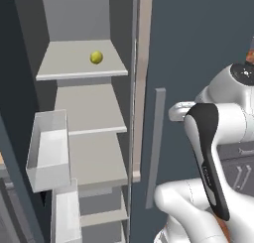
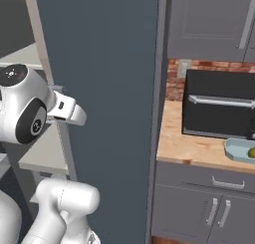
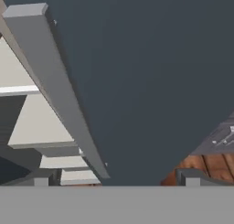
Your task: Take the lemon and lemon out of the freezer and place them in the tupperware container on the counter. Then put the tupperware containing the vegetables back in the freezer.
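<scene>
My gripper (image 3: 114,178) stands wide open and empty, its tips low in the hand view, facing the freezer (image 3: 151,72) door panel beside its long grey handle (image 3: 55,86). One bright lemon (image 1: 96,57) sits on the upper shelf (image 1: 74,68), upper left of the left base view. The other lemon (image 2: 252,153) already lies in the tupperware container (image 2: 238,151) on the counter (image 2: 194,146), at the right edge of the right base view. Reaching in, I risk clipping the handle or door edge, or nudging the round fruit so it rolls off.
</scene>
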Motion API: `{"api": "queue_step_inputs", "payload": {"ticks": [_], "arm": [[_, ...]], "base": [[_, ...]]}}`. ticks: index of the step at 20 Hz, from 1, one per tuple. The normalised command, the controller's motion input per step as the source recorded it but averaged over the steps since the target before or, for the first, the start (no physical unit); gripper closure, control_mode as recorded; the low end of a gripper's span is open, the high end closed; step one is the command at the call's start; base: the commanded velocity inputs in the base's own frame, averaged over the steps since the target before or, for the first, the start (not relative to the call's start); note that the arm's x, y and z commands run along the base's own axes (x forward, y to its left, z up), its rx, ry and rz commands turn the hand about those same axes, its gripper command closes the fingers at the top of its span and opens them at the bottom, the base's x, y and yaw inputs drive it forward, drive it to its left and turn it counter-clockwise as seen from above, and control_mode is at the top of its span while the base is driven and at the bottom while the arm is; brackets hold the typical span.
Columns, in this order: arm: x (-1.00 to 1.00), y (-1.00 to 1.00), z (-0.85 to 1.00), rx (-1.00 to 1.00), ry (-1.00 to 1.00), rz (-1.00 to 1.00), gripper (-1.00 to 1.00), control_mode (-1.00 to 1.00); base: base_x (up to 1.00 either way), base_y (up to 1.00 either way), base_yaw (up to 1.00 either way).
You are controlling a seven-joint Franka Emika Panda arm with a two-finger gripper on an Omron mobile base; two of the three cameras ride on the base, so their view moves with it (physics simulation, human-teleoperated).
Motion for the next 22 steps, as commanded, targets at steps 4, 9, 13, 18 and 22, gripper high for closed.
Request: {"api": "queue_step_inputs", "payload": {"ticks": [4, 9, 13, 18, 22], "arm": [[0.00, 0.00, 0.00, 0.00, 0.00, 0.00, -1.00, 1.00], [0.00, 0.00, 0.00, 0.00, 0.00, 0.00, -1.00, 1.00], [0.00, 0.00, 0.00, 0.00, 0.00, 0.00, -1.00, 1.00], [0.00, 0.00, 0.00, 0.00, 0.00, 0.00, -1.00, 1.00], [0.00, 0.00, 0.00, 0.00, 0.00, 0.00, -1.00, 1.00]], "base": [[0.00, 0.38, 0.00], [0.00, 0.39, 0.00], [0.00, 0.36, 0.00], [0.00, 0.32, 0.00], [0.00, 0.31, 0.00]]}}
